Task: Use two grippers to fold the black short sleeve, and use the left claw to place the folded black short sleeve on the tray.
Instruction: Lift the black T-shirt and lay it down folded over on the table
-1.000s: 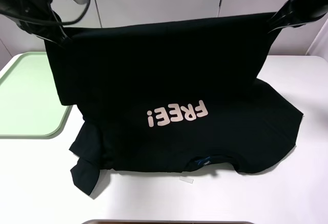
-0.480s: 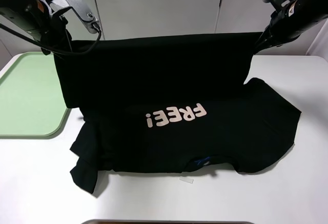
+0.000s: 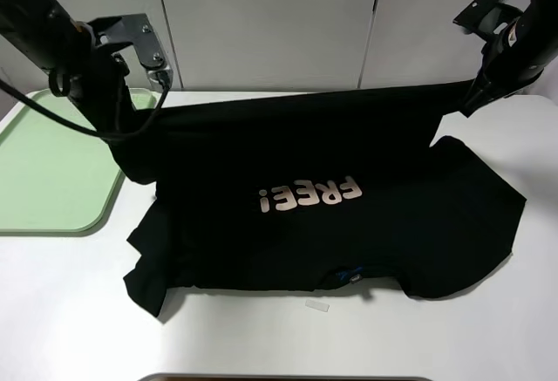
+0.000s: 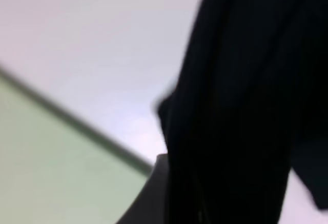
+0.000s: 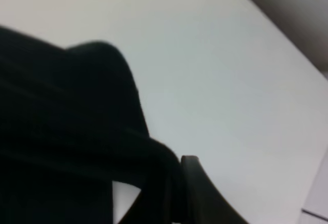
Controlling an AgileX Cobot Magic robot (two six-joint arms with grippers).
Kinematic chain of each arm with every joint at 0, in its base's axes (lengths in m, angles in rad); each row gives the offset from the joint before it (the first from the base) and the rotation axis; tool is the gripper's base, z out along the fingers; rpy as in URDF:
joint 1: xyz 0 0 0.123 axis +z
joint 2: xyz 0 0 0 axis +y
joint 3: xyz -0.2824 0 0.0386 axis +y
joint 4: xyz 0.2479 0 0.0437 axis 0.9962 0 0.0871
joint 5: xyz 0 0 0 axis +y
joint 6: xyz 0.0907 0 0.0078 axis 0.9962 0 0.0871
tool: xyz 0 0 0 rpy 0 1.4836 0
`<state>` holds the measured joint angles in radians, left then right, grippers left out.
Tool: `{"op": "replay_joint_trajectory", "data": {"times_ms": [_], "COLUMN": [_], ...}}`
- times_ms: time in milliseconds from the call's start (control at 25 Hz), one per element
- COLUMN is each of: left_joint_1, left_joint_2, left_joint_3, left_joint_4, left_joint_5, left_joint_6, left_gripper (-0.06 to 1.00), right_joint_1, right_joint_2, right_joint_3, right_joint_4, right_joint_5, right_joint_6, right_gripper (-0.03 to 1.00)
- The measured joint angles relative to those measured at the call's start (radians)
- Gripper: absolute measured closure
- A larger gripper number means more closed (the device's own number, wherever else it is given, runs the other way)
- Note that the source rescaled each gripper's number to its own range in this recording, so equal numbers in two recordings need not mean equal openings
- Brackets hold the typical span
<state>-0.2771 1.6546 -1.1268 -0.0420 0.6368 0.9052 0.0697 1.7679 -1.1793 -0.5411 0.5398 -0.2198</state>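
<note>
The left claw [image 3: 125, 131] is clenched on one corner of the shirt [image 3: 288, 146] and the right claw [image 3: 475, 102] on the other. The held edge stretches taut between them above the table [image 3: 70, 311]. The rest of the shirt lies on the table, its "FREE!" print [image 3: 309, 196] upside down. The tray [image 3: 44, 172] sits on the left, just beside the shirt.

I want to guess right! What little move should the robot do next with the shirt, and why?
Probably carry the raised edge toward the collar and lower it. The left end effector and right end effector pinch the black short sleeve by its lifted far edge, so the fold is unfinished.
</note>
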Motion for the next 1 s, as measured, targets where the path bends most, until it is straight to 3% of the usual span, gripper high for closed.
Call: {"op": "replay_joint_trajectory", "data": {"times_ms": [280,640,1000], "left_joint_1": [0.0,0.0,0.0], "left_joint_2": [0.0,0.0,0.0], "left_joint_3": [0.0,0.055,0.24], "left_joint_4": [-0.137,-0.173,-0.21], "left_joint_5": [0.133,0.141,0.13], "left_joint_6": [0.143,0.157,0.39], "left_gripper": [0.94,0.94,0.94], "right_joint_1": [-0.008,-0.009,-0.009], "right_joint_2": [0.001,0.091,0.091], "right_joint_3": [0.03,0.135,0.141], "right_joint_4": [-0.009,-0.063,-0.023], "right_joint_5": [0.047,0.088,0.096], "right_joint_6": [-0.093,-0.125,-0.134], "right_gripper": [0.97,0.97,0.97]}}
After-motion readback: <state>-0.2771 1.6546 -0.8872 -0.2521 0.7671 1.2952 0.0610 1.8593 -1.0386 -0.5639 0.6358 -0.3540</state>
